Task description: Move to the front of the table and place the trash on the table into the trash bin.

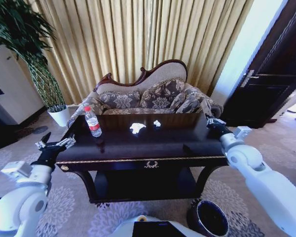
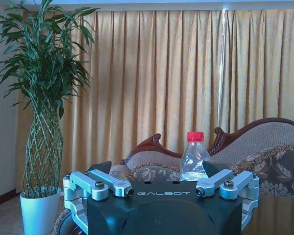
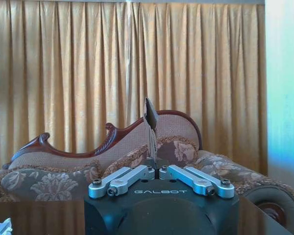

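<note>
Bottle [image 1: 92,121] beyond wide-open left hand [image 1: 55,143]

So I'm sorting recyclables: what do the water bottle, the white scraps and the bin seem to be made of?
The water bottle looks like clear thin plastic, see-through, with a red cap and label. The white scraps look like crumpled paper or tissue, matte and creased. The trash bin has a glossy dark rim, probably plastic, though lacquered metal is possible.

On surface [image 1: 138,148]: 1 water bottle [image 1: 92,121], 2 crumpled paper scraps [image 1: 137,128] [image 1: 157,123]. Floor: 1 trash bin [image 1: 210,218], 1 potted plant [image 1: 49,89]. 1 sofa [image 1: 148,96].
</note>
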Available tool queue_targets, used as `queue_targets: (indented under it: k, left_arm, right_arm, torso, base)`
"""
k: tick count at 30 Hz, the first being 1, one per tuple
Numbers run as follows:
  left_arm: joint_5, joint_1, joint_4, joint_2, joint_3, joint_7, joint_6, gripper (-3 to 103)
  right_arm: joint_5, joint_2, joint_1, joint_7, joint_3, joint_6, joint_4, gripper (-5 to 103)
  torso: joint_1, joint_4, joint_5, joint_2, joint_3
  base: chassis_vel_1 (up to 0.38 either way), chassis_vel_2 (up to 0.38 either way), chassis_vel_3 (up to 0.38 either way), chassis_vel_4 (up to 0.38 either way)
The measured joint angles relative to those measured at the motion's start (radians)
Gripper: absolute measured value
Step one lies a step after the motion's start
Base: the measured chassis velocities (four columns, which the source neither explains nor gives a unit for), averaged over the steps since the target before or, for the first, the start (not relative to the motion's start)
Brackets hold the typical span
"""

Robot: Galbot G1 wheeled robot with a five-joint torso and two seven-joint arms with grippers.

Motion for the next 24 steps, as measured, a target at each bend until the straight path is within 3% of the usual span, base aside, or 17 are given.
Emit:
queue_targets:
  k: [8,24]
  left_arm:
    - [-0.016,-0.018,0.026,0.014,0.001,0.003,-0.001,100]
    - [-0.016,-0.02,0.034,0.015,0.006,0.019,-0.004,100]
  right_arm:
    - [-0.097,0.052,-0.084,0.007,0.061,-0.014,0.048,0]
    - [-0.078,0.063,-0.115,0.033,0.083,-0.041,0.076,0]
  torso:
    - [0.0,-0.0003,0.0,0.0,0.0]
    - [0.0,-0.0003,0.0,0.0,0.0]
  base:
    - [0.0,0.0,0.0,0.0]
    - [0.0,0.0,0.0,0.0]
